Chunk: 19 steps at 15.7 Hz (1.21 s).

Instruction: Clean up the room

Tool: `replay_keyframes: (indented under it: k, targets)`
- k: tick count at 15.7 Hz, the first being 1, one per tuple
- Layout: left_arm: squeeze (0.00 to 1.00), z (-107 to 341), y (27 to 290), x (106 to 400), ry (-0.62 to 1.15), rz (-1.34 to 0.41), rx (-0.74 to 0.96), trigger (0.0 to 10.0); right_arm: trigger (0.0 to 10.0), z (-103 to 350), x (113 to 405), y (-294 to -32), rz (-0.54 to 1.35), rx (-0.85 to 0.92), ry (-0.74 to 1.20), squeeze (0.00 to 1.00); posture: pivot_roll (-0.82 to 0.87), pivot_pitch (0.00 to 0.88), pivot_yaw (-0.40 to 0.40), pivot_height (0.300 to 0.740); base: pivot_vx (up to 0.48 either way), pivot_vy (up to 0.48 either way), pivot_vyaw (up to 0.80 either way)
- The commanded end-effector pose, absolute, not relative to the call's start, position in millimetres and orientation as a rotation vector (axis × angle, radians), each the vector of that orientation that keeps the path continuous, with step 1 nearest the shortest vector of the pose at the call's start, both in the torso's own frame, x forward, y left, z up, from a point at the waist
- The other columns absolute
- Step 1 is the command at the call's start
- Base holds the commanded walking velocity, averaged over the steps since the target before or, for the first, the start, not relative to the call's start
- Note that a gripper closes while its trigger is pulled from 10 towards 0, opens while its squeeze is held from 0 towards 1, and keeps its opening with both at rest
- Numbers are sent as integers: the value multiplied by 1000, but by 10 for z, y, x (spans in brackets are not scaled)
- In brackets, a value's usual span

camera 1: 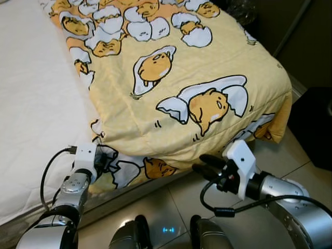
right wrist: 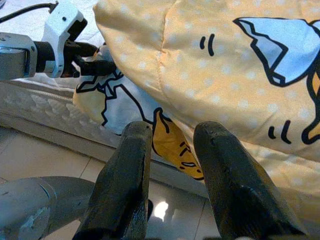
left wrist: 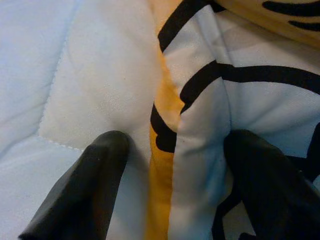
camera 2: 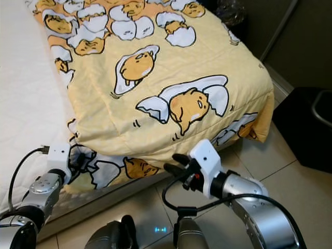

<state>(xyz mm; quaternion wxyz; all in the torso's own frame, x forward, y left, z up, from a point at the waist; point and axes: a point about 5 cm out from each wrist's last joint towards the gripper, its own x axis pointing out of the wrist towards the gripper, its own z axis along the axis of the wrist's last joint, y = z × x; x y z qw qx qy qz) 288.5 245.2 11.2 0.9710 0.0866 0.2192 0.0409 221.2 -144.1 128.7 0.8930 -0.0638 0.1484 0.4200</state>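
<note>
A yellow quilt printed with cartoon egg characters lies over the white mattress, and its near edge hangs over the bed's side. My left gripper is at the quilt's lower left corner. It is open, and in the left wrist view the fingers straddle the orange-and-white hem. My right gripper is open just below the hanging quilt edge, above the floor, holding nothing.
A black box-like object stands on the tiled floor to the right of the bed's corner. My own legs are close to the bed frame. A dark wall runs behind the bed's far corner.
</note>
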Motion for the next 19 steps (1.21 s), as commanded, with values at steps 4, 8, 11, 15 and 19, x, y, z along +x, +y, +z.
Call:
replay_keyframes:
  k: [4, 8, 11, 15, 19]
  targets:
    - [0, 57, 2574, 2738, 411, 122, 109, 0, 10000, 1267, 2229, -1393, 877, -117, 307, 0, -319, 250, 84, 740, 0, 0, 0]
    - [0, 17, 2568, 2656, 379, 120, 62, 0, 10000, 1238, 2250, -1364, 883, -110, 306, 0, -294, 238, 77, 740, 0, 0, 0]
    - [0, 26, 2530, 2653, 344, 109, 32, 0, 10000, 1240, 2285, -1342, 899, -111, 301, 0, -281, 231, 66, 740, 0, 0, 0]
    - [0, 54, 2532, 2662, 321, 84, 28, 0, 10000, 1231, 2297, -1309, 904, -106, 293, 0, -269, 225, 79, 740, 0, 0, 0]
    - [0, 53, 2511, 2547, 244, -18, -96, 0, 10000, 1196, 2316, -1296, 890, -100, 281, 0, -248, 183, 106, 740, 0, 0, 0]
